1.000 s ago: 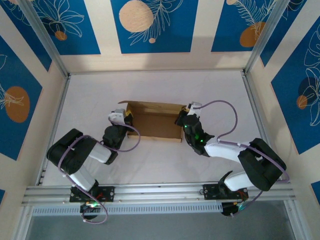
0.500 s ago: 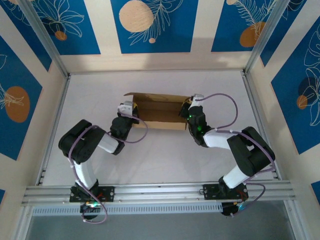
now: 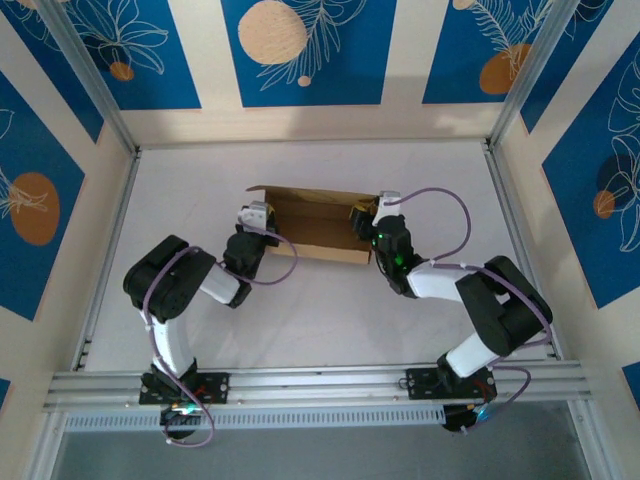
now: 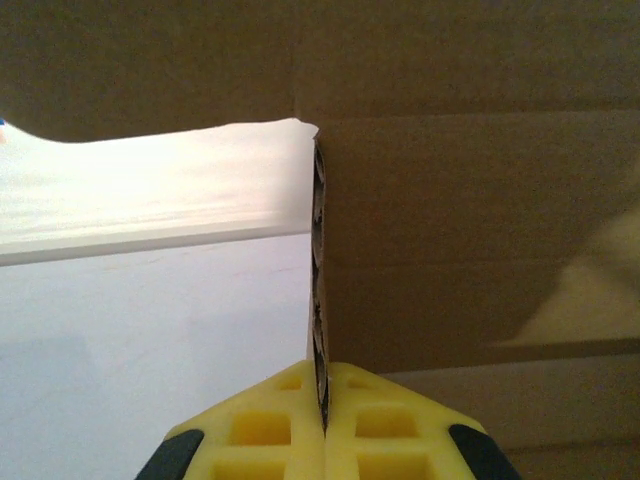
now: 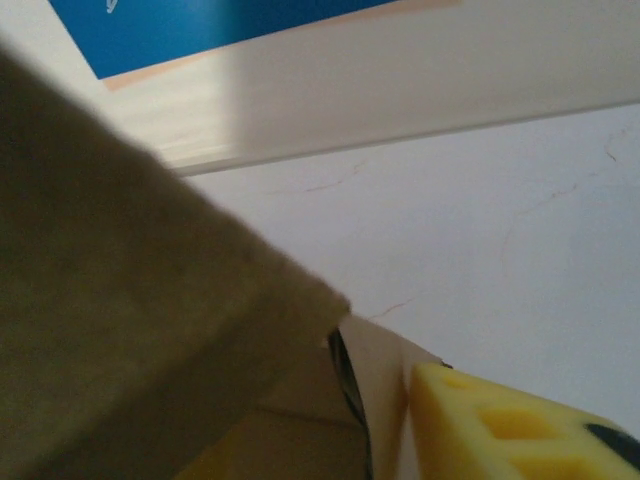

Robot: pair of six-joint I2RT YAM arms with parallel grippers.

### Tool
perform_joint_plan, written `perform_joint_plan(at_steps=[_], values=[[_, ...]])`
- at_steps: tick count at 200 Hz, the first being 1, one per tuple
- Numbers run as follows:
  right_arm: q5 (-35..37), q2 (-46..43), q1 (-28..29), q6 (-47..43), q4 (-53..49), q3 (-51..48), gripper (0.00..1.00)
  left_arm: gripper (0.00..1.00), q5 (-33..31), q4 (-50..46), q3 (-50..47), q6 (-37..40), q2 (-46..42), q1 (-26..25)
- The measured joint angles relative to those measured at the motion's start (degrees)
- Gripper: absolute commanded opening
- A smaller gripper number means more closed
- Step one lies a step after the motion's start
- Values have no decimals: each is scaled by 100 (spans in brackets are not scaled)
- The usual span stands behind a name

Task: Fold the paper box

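Left fingers [image 4: 260, 430] pinched shut on the paper box [image 3: 315, 228] left end wall, holding it upright for folding; right fingers [image 5: 500, 420] at right end wall, grip cannot be told. Box lies mid-worktop [image 3: 300, 320], between both arms

White tabletop [image 3: 320, 320]; blue-and-cream leaf-print walls [image 3: 300, 50]; aluminium frame rails [image 3: 320, 381].

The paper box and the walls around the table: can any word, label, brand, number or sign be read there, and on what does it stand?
None can be read. The paper box is plain brown cardboard, without print. The wall panels carry only white leaf drawings and orange discs, no letters.
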Motion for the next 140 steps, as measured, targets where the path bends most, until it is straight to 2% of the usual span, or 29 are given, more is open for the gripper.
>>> perform_joint_plan(at_steps=[52,110,140], values=[[-387,-623,-37,61,-413,-31,80,0,35,15,46,44,7,-15],[-994,-1687,-328,138,-914,-166,82,0,127,9,120,133,70,-37],[-1237,-2446,-424,184,-1403,-223,76,0,149,15,125,153,81,-37]])
